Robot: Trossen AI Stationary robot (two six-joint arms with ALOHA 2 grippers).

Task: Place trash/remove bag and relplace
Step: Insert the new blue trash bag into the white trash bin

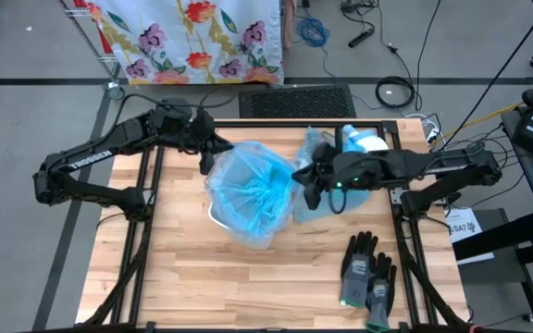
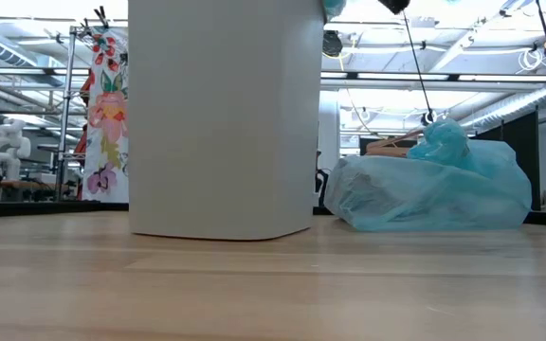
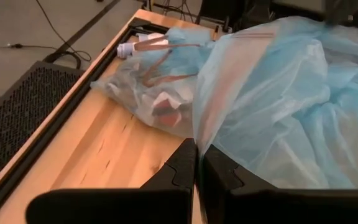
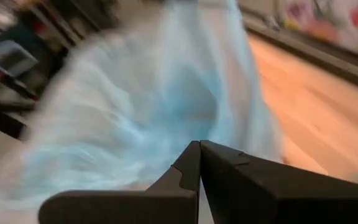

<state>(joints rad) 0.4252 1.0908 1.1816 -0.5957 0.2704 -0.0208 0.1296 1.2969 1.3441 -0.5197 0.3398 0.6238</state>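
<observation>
A fresh, thin blue bag (image 1: 248, 190) is draped over the white bin (image 2: 221, 118) at mid-table. My left gripper (image 1: 213, 150) is shut on the bag's far-left edge, and my right gripper (image 1: 308, 176) is shut on its right edge. A filled, tied blue bag (image 2: 434, 185) rests on its underside on the table, right of the bin and partly under my right arm. Brown and red scraps of trash (image 3: 160, 106) show through its film. No loose trash shows on the table. My left gripper pinches the fresh bag's rim (image 3: 199, 134) between its two fingers, coming from the table's far-left side. The film runs from the fingers out over the bin, gathered in folds. My right gripper pinches the bag's right edge (image 4: 199, 134) between its shut fingers, coming from the table's right. The picture is blurred, so I cannot tell how many layers it has.
A pair of grey-black gloves (image 1: 368, 273) lies at the near right of the table. A blue-and-white bottle (image 1: 364, 141) sits at the far right edge behind the filled bag. The near and left parts of the wooden table (image 1: 174, 268) are bare.
</observation>
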